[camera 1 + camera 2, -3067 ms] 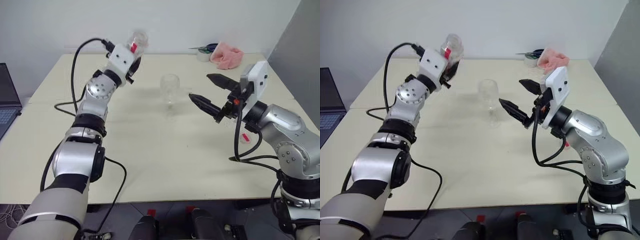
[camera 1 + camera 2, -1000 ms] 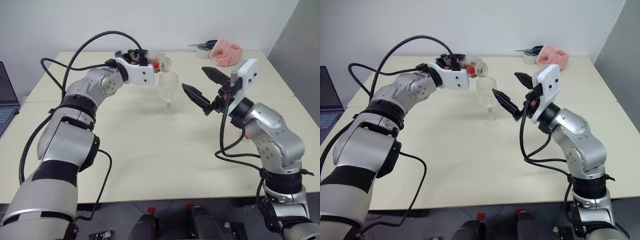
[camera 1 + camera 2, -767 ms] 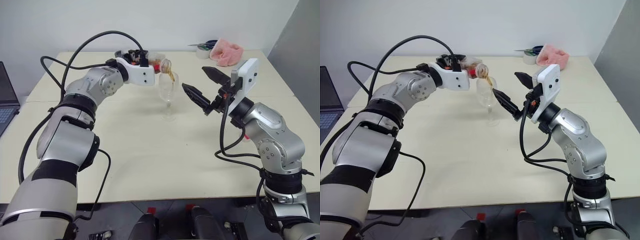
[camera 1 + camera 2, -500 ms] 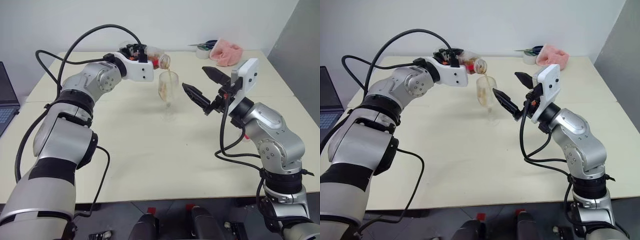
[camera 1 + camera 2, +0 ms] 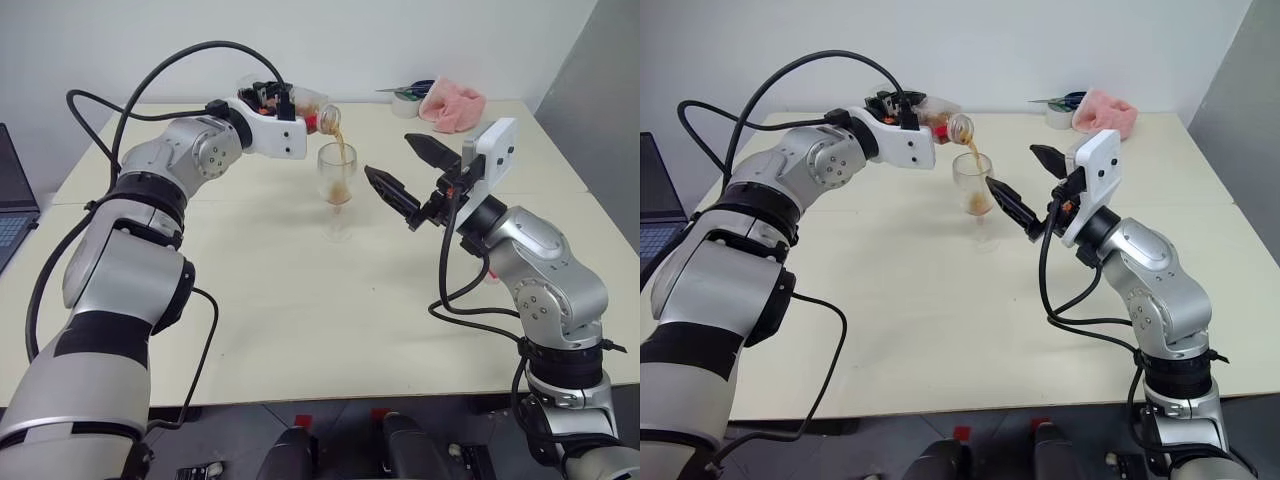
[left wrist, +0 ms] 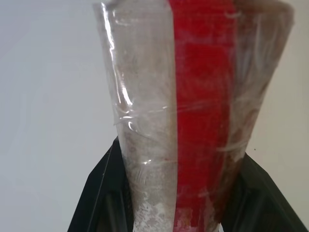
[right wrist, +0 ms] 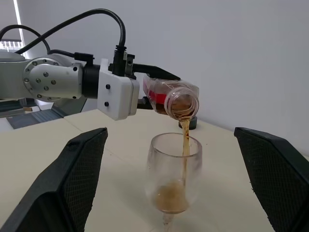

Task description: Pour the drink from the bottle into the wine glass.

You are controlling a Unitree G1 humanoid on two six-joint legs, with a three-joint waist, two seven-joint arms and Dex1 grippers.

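Note:
My left gripper (image 5: 292, 104) is shut on the bottle (image 5: 312, 112), a clear one with a red label strip (image 6: 203, 96), and holds it tipped on its side with its open mouth just above the wine glass (image 5: 337, 175). A thin amber stream of the drink (image 7: 185, 140) runs from the mouth into the bowl, and a pool of it lies in the bottom (image 7: 170, 199). The glass stands upright on the table. My right gripper (image 5: 389, 157) hovers open just right of the glass, touching nothing, its fingers (image 7: 79, 179) wide apart on either side of the view.
A pink cloth (image 5: 453, 106) and a roll of tape (image 5: 406, 108) lie at the table's far right corner. A laptop (image 5: 15, 200) sits off the left edge. The cream table (image 5: 300, 300) stretches bare toward me in front of the glass.
A second ago the tipped bottle already gave a stream. Since then the drink has kept flowing and has gathered in the glass. The right arm has stayed still.

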